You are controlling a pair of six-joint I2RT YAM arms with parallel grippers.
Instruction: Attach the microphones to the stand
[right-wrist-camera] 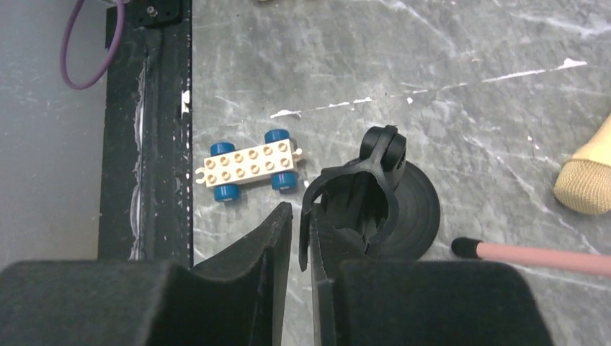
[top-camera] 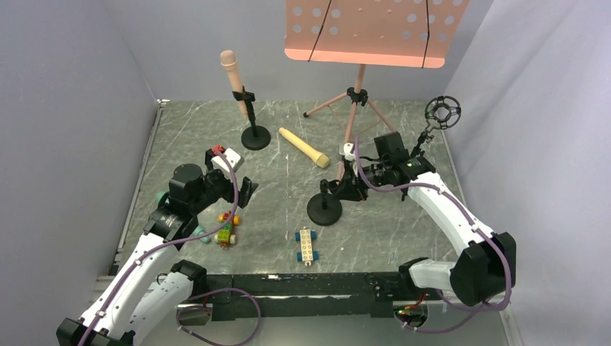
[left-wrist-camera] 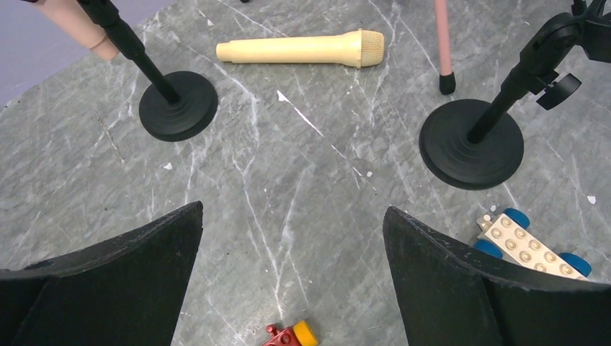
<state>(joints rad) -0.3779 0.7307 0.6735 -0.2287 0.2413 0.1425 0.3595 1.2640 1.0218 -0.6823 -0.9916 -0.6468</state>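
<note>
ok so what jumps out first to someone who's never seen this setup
The big pink music stand looms at the back, and left of it a pink microphone stands upright in a black stand. A pale yellow microphone lies loose on the table mid-scene, while the right hand pinches the clip of an empty second stand.
</note>
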